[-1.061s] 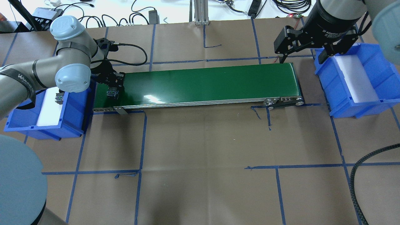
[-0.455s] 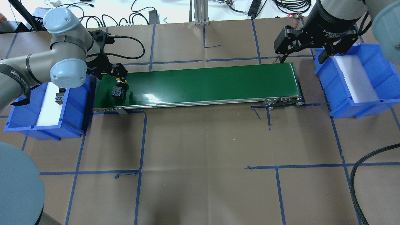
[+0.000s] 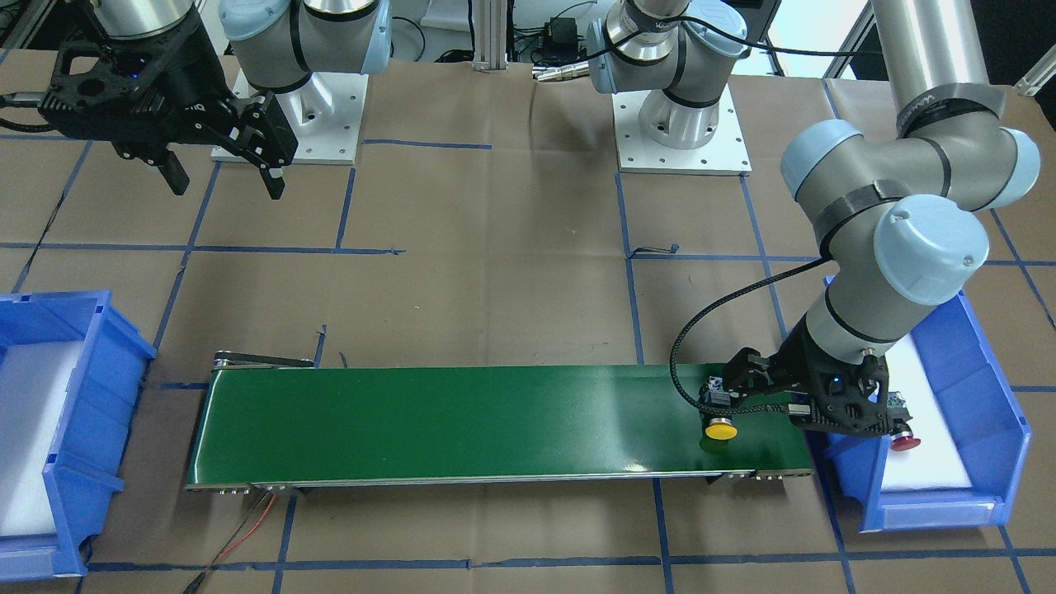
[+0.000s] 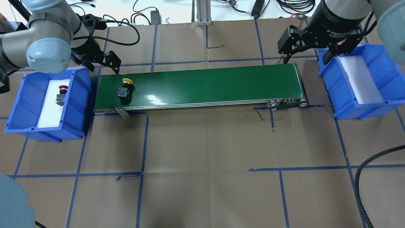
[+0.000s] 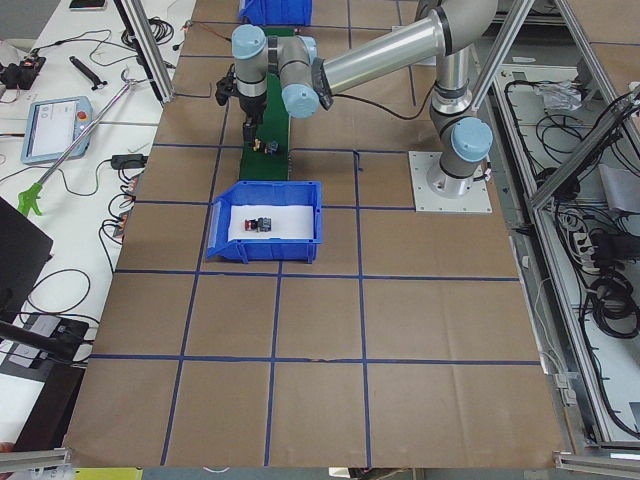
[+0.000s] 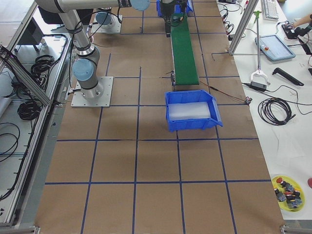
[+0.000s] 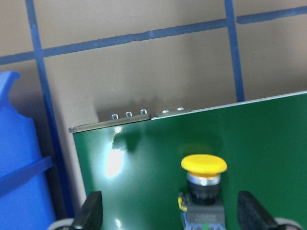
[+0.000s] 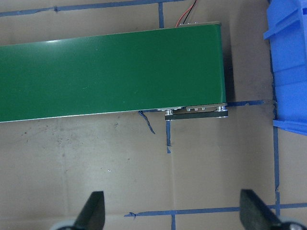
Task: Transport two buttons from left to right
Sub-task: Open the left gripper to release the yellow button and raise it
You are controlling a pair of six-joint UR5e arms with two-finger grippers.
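The yellow-capped button [image 4: 125,89] lies free on the left end of the green conveyor belt [image 4: 205,85], cap toward the far edge. It also shows in the front view [image 3: 720,429] and in the left wrist view [image 7: 204,189]. My left gripper [image 4: 102,64] hangs open above the belt's far left corner, with nothing between its fingers [image 7: 92,212]. The red-capped button [image 4: 61,94] rests on the white liner of the left blue bin [image 4: 19,95]. My right gripper [image 4: 306,57] is open and empty, raised beyond the belt's right end [image 8: 110,76].
The right blue bin [image 4: 379,63] with a white liner stands past the belt's right end. A black braided cable [image 4: 364,177] curls in at the near right. Cables and boxes lie beyond the table's far edge. Blue tape lines cross the brown table.
My left gripper let go of the yellow button on the belt and rose back toward the far edge. The button has shifted a little to the right. The right arm has not moved.
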